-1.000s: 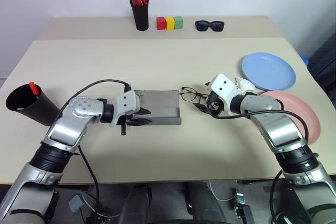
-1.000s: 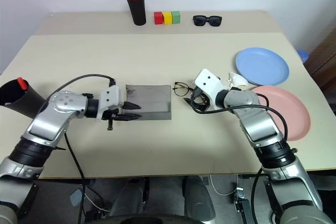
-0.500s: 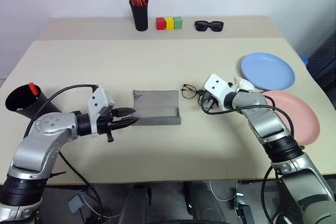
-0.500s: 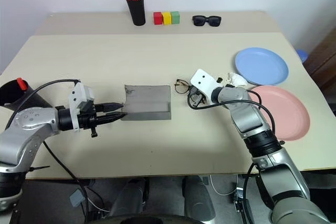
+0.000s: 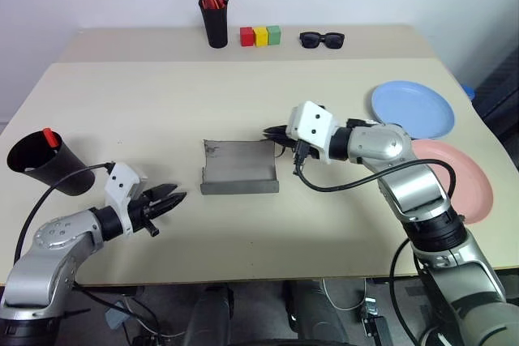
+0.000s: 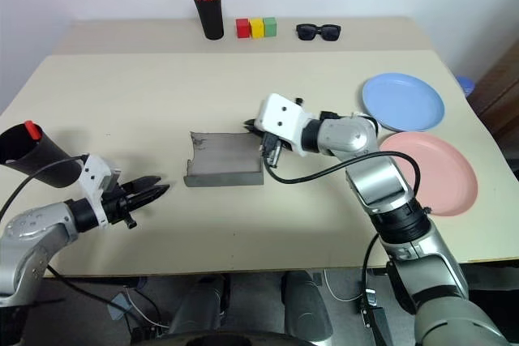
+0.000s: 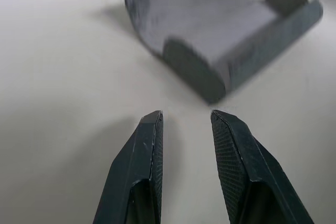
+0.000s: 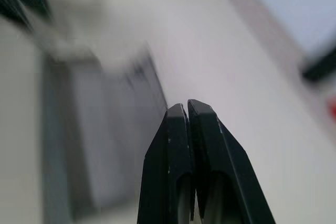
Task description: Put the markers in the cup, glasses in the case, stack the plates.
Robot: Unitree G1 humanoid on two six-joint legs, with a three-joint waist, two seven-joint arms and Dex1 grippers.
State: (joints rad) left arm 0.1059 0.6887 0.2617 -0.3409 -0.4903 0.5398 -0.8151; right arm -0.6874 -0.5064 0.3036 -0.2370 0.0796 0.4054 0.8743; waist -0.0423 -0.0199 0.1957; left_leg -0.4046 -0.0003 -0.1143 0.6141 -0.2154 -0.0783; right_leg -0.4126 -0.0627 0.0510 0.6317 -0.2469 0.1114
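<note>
Black sunglasses [image 5: 323,39] nr colour blocks [image 5: 260,36]

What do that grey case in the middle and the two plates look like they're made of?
The case looks like matte grey felt or stiff fabric: dull, no shine. The blue plate and pink plate look like smooth plastic, evenly coloured with a faint sheen, though glazed ceramic is possible.

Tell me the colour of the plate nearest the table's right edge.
The plate is pink, lying just in front of the light blue plate. It shows best in the right eye view.
</note>
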